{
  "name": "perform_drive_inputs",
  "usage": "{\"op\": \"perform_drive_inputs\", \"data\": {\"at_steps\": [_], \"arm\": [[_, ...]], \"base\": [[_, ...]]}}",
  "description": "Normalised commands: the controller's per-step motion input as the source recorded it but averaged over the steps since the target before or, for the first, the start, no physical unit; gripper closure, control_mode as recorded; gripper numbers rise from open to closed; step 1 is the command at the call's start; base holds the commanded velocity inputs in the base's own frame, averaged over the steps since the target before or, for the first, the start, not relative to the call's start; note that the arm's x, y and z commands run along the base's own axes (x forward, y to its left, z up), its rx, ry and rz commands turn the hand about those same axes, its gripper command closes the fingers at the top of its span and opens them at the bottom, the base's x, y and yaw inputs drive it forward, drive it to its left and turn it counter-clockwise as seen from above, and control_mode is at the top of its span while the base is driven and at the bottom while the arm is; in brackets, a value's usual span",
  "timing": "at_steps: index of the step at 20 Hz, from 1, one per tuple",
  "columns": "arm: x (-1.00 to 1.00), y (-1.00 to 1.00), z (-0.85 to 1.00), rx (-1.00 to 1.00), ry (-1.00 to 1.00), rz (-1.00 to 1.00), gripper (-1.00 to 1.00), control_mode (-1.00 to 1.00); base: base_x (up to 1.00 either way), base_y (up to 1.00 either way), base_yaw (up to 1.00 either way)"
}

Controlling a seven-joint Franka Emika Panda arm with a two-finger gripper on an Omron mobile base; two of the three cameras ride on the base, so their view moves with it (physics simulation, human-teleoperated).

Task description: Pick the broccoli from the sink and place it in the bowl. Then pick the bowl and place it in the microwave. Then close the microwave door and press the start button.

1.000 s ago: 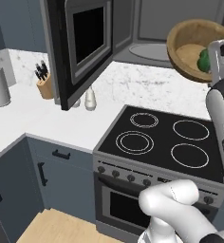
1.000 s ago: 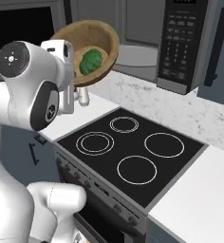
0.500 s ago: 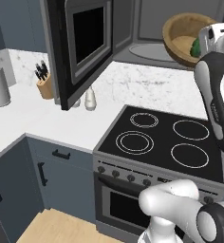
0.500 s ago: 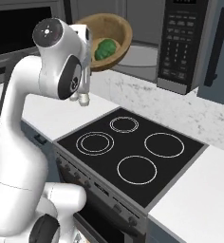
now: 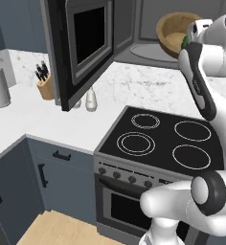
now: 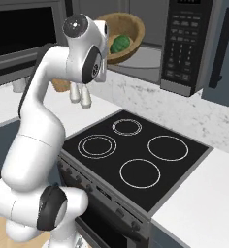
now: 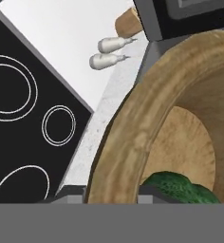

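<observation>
- My gripper (image 7: 113,197) is clamped on the near rim of the bowl (image 7: 180,128); in my hand view the rim runs right across between the tips, so the hold looks firm.
- The broccoli (image 7: 178,186) sits low inside the bowl, close to the gripped side. I judge the first part of the task done.
- Below me lies the stove (image 5: 165,141), with the white surface (image 5: 43,119) beside it and two small shakers (image 7: 109,53) near the wall.
- The step in hand is carrying the bowl into the microwave (image 6: 150,34). In the right base view the bowl hangs at the mouth of the grey cavity, just above its floor.
- To do it well I should keep the bowl level so the broccoli does not roll out, and go in straight and slow.
- The rim must clear the control panel (image 6: 184,46) side and the cavity roof.
- I should set the bowl flat on the floor, well inside, before letting go.
- Farthest to my left, the door (image 5: 84,45) stands swung wide open, so it leaves my path free.
</observation>
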Motion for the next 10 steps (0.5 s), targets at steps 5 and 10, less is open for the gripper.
{"op": "perform_drive_inputs", "data": {"at_steps": [5,10], "arm": [[0.70,-0.15,0.00,0.00,0.04,0.00,1.00,-1.00],[0.57,-0.27,-0.04,0.00,0.03,0.00,1.00,-1.00]], "base": [[0.00,0.00,0.00],[0.00,0.00,0.00]]}}
